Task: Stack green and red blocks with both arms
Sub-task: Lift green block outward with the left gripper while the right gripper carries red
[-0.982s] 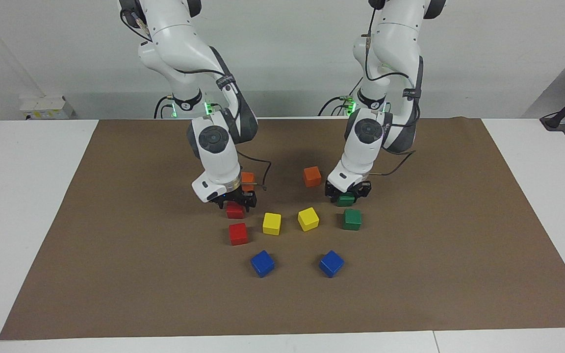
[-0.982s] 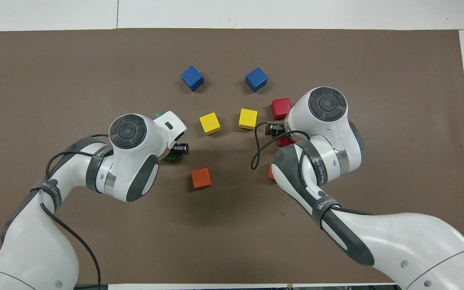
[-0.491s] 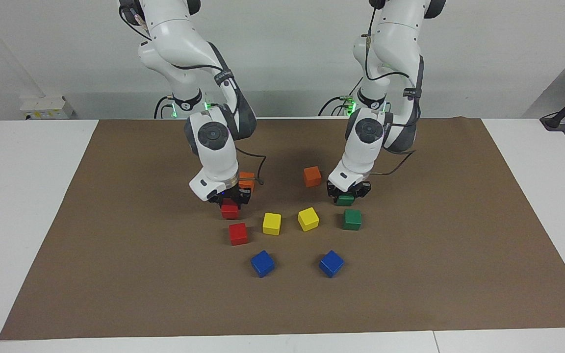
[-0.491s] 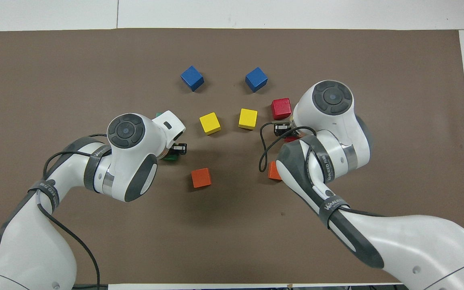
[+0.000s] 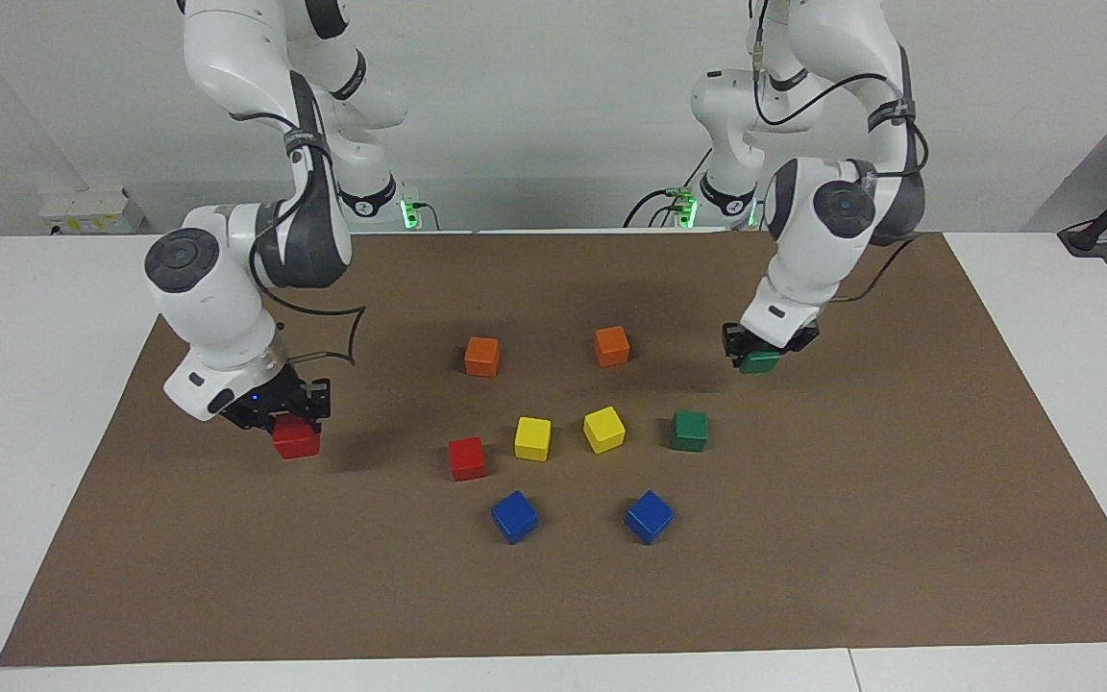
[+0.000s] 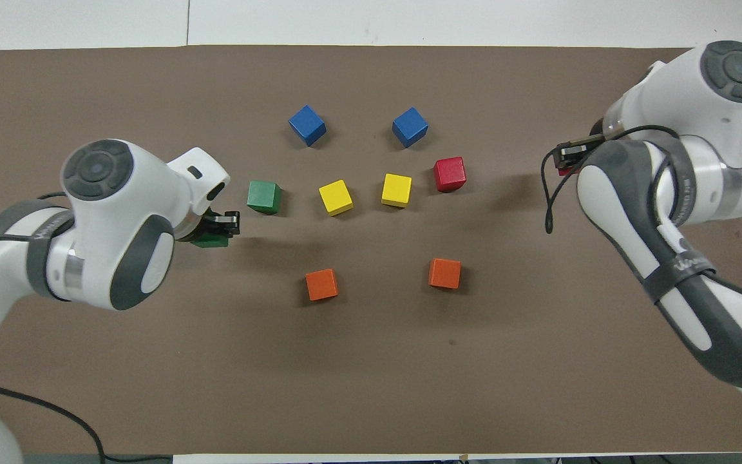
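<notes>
Right now I hold one cube in each arm: the right gripper [image 5: 277, 415], at the left of the facing frame, is clamped on a red block [image 5: 296, 440], and the left gripper [image 5: 765, 348], at the right, on a green block [image 5: 760, 361]. The free red block [image 5: 466, 457] and free green block [image 5: 689, 430] wait mid-frame. I fear a tilted release could topple either planned stack. I see no containers.
</notes>
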